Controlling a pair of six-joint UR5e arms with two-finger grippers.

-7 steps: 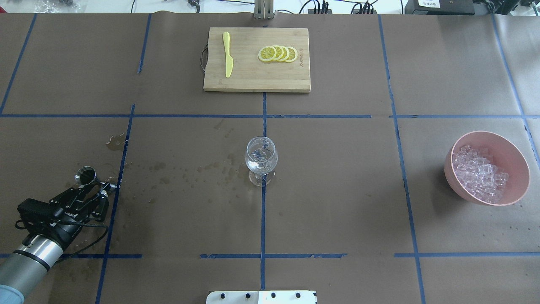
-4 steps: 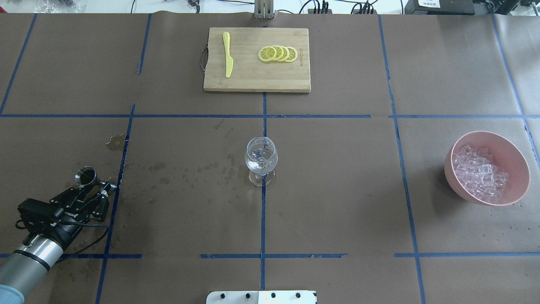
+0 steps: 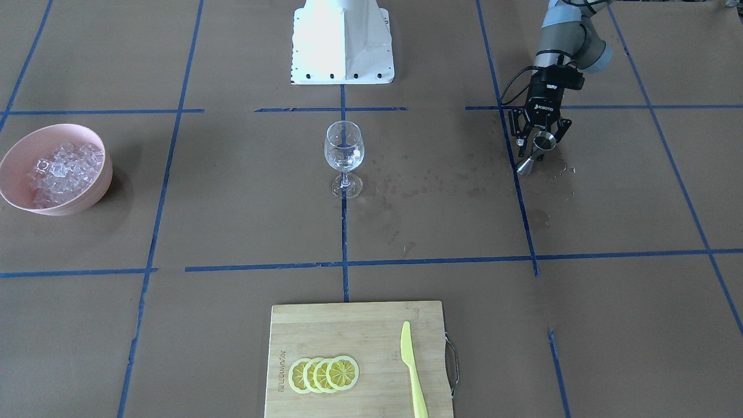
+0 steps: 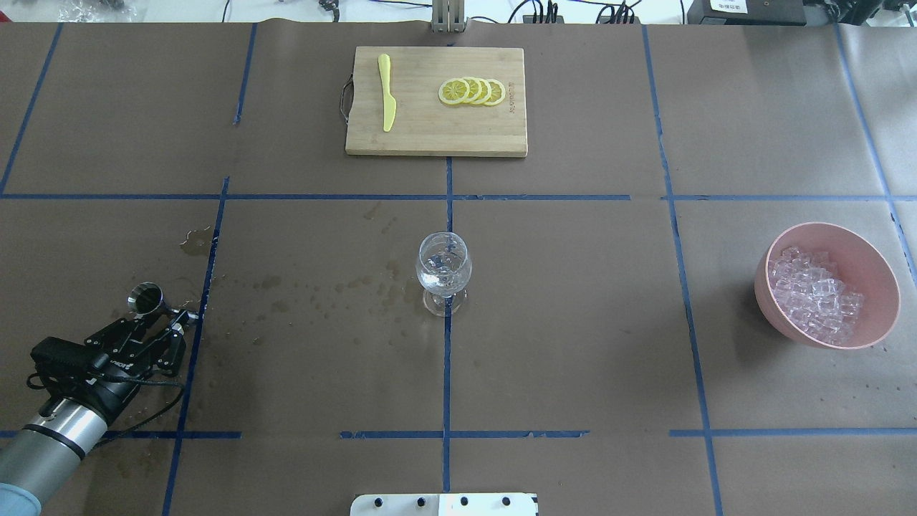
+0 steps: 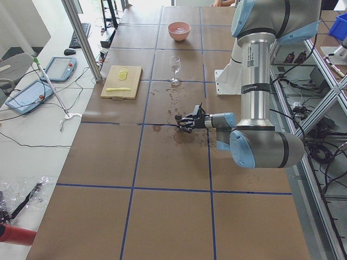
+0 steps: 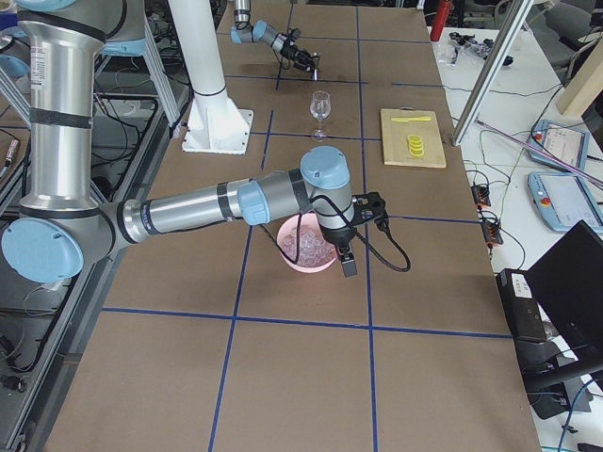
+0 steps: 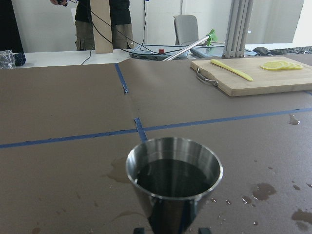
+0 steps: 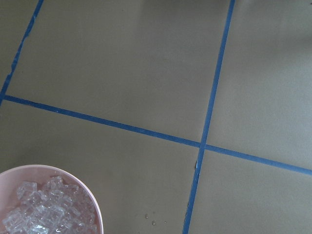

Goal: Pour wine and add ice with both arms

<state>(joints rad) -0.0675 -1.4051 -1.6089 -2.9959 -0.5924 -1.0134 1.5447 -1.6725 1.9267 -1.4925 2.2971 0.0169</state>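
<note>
Lower left in the overhead view, our left gripper (image 4: 166, 316) clamps a steel cup (image 4: 145, 297) upright, we judge to keep its wine (image 7: 173, 178) in, while ice (image 4: 813, 301) sits in the pink bowl (image 4: 872, 266) at right and we cannot tell how open the right gripper (image 6: 348, 268) is.

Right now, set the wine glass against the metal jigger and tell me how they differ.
The wine glass is clear and stemmed, while the jigger is shiny metal, shaped as a double cone. The glass stands free at the middle of the table, whereas the jigger is clamped in the left gripper on the robot's left side. The jigger is the smaller of the two. Both are open-topped vessels.
</note>
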